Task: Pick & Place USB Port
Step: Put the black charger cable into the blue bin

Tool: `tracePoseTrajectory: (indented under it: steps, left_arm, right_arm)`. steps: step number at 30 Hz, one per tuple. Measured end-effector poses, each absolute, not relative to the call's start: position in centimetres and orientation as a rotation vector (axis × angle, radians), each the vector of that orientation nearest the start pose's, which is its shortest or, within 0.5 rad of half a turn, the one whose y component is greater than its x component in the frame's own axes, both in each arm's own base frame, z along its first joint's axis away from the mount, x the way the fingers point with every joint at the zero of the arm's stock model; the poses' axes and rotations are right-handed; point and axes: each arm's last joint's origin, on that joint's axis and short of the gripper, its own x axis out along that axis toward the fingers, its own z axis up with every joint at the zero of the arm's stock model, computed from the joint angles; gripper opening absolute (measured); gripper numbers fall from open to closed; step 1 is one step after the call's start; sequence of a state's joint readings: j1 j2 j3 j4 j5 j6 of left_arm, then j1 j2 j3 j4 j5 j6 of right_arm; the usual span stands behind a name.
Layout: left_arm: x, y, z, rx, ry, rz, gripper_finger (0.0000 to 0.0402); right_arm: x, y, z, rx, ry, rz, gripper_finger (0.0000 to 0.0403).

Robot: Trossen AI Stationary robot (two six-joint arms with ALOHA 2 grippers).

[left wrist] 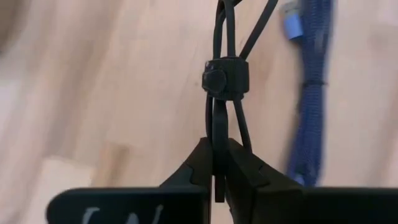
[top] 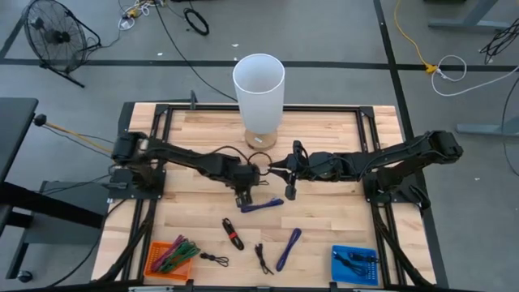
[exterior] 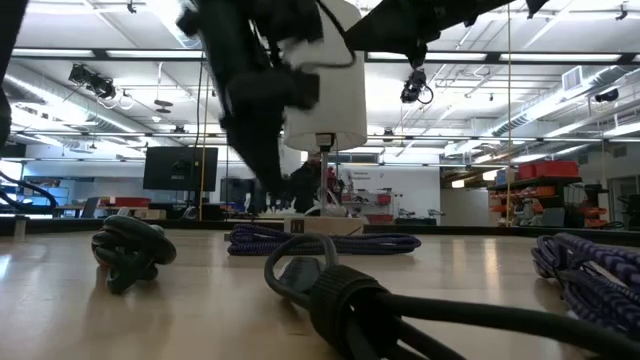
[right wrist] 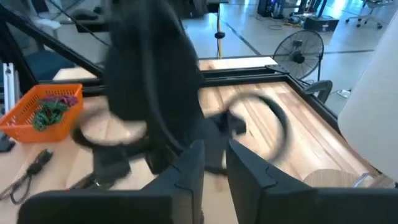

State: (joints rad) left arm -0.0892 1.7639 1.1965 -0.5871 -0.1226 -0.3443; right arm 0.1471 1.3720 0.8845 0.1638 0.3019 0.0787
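My left gripper (top: 245, 195) is over the table's middle, pointing down, shut on a black bundled cable (left wrist: 225, 78). A blue cable (top: 261, 205) lies flat on the wood just right of it and also shows in the left wrist view (left wrist: 310, 106) and the low view (exterior: 320, 241). My right gripper (top: 288, 173) hovers close to the right of the left one. Its fingers are a narrow gap apart (right wrist: 214, 168) and it holds nothing that I can see. A blue bin (top: 354, 264) and an orange basket (top: 170, 258) stand at the near edge. My left gripper pinches the black cable's strands (left wrist: 219, 134) between its two fingers, just behind the round tie (left wrist: 225, 78) that binds the bundle. The fingers come from above, pointing down. The bundle sticks out to the right of them over the wood; whether its far end touches the table is out of frame.
A tall white cylinder (top: 259, 89) stands on a round wooden base at the far middle. Loose cables lie toward the near edge: black with red (top: 233, 234), black (top: 263, 258), blue (top: 288, 247) and a small black one (top: 213, 259). The basket holds coloured cables, the bin black ones.
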Motion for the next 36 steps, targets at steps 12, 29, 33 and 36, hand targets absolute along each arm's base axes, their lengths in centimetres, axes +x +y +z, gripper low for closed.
tracePoseTrajectory:
  steps: [12,29,33,36]
  left_arm:
    - [27.9,-4.4,30.7,-0.101,0.764,0.293,0.0023]
    - [26.5,-6.7,30.5,0.003,0.307,0.138,0.0023]
    - [26.7,-6.2,30.2,-0.025,0.25,0.108,0.0023]
    - [26.9,-6.2,30.2,-0.031,0.24,0.096,0.0023]
  right_arm:
    - [30.1,3.6,26.9,0.019,0.313,-0.164,0.007]
    - [30.4,3.9,27.8,0.047,0.222,-0.077,0.007]
    - [30.5,4.3,28.4,0.053,0.164,0.002,0.007]
    - [30.5,4.7,28.8,0.036,0.12,0.039,0.007]
